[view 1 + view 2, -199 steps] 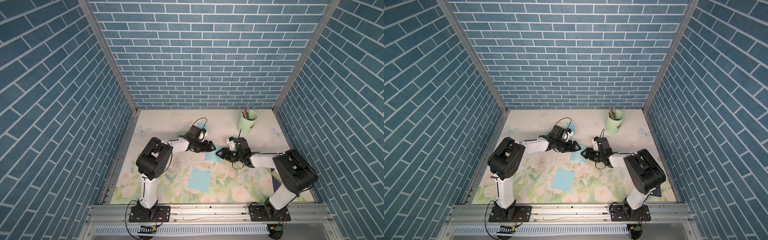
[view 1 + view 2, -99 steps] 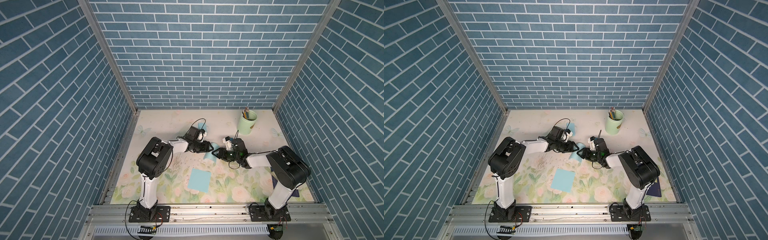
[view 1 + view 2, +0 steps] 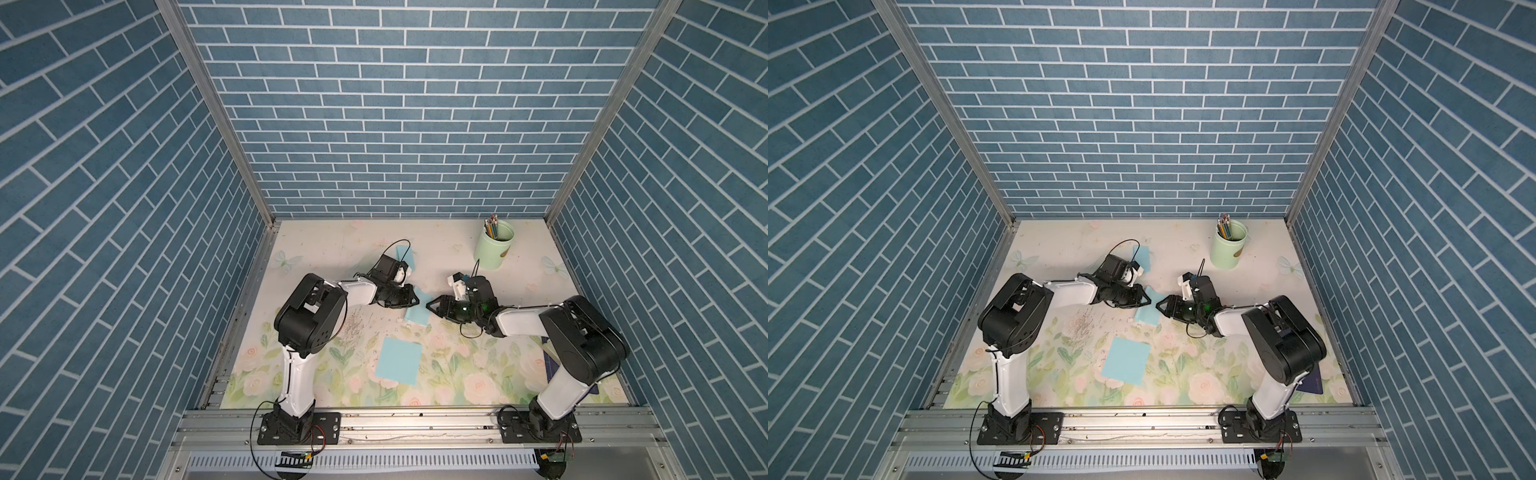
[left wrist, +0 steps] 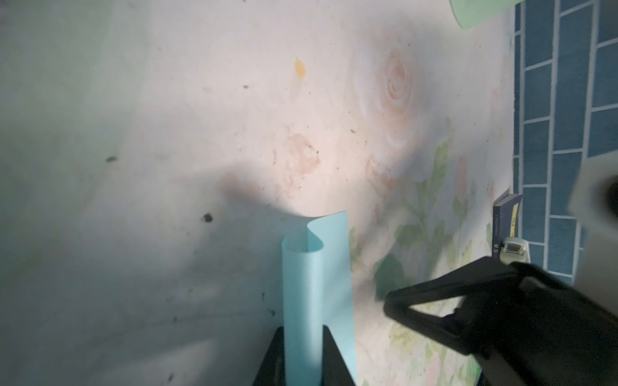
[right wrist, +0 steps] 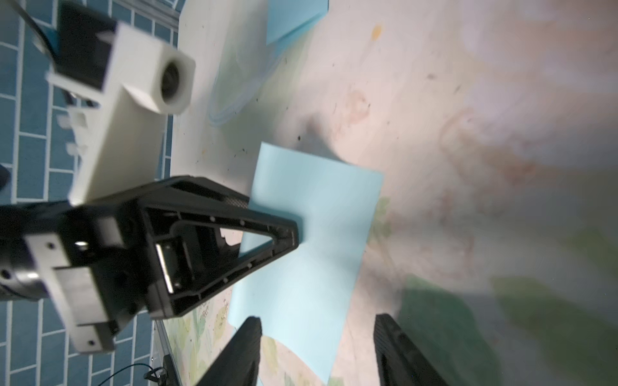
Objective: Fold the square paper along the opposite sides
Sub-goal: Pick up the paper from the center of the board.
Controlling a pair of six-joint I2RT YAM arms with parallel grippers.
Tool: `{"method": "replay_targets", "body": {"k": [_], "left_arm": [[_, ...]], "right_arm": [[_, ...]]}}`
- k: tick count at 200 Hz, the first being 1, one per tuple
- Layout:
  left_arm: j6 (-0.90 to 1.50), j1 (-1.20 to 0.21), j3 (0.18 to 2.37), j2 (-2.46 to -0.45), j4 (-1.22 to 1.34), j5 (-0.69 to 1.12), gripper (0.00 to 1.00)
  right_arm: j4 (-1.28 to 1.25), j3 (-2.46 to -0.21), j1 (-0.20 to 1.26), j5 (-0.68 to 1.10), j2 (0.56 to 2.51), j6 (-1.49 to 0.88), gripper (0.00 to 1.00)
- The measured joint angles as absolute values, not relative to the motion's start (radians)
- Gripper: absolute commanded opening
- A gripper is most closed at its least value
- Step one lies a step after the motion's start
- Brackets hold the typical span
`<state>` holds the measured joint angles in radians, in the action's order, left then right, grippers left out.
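Blue brick walls (image 3: 395, 124) are closing in a floral mat (image 3: 332, 249), and in both top views we are seeing the two arms meeting near its middle. The left gripper (image 3: 414, 298) and the right gripper (image 3: 430, 306) are pointing tip to tip, almost touching, with the paper (image 3: 417, 318) lying right under and between them. A flat sheet (image 3: 399, 360) is resting nearer the arm bases than both grippers, well apart from them. A green cup (image 3: 495, 246) is standing beyond the right gripper, toward the back wall. In a top view the paper (image 3: 1147, 319) is again showing just beneath the left gripper (image 3: 1146, 299) and the right gripper (image 3: 1160, 307).

Through the left wrist camera we are watching the left gripper (image 4: 302, 332) pinching the paper (image 4: 316, 280). Its fingers (image 4: 274, 364) are pressing in on both sides of a strip that is curling over on itself ahead of the tips. The right gripper (image 4: 389, 302) is hovering just beside that curl, blurred. A dark book (image 4: 505, 217) is lying far ahead by the wall.

Through the right wrist camera we are seeing the right gripper (image 5: 317, 317) standing spread, gripping nothing. The paper (image 5: 311, 254) is spreading out ahead of it, with one corner reaching in between its fingers (image 5: 247, 347). The left gripper (image 5: 294, 234) is biting the paper's edge.
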<state>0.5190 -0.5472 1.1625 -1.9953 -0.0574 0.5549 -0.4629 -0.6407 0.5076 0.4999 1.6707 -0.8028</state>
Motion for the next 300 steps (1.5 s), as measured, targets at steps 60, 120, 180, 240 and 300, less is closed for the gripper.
{"method": "replay_targets", "body": {"k": [60,120,180,240,300], "left_arm": [[0.512,-0.532,1.163,-1.753,-0.022,0.642,0.18],[0.547,-0.528,1.148,-1.692,0.121,0.742,0.19],[0.572,-0.528,1.124,-1.689,0.158,0.757,0.2],[0.58,-0.528,1.114,-1.666,0.178,0.756,0.2],[0.58,-0.523,1.098,-1.649,0.186,0.752,0.21]], "right_arm": [[-0.677,-0.591,0.355,0.627,1.49,-0.89,0.58],[-0.918,-0.574,0.347,0.72,1.506,-1.063,0.61],[-1.043,-0.58,0.406,0.738,1.562,-1.158,0.6],[-1.103,-0.594,0.438,0.748,1.596,-1.217,0.46],[-1.13,-0.595,0.438,0.746,1.601,-1.24,0.0]]}}
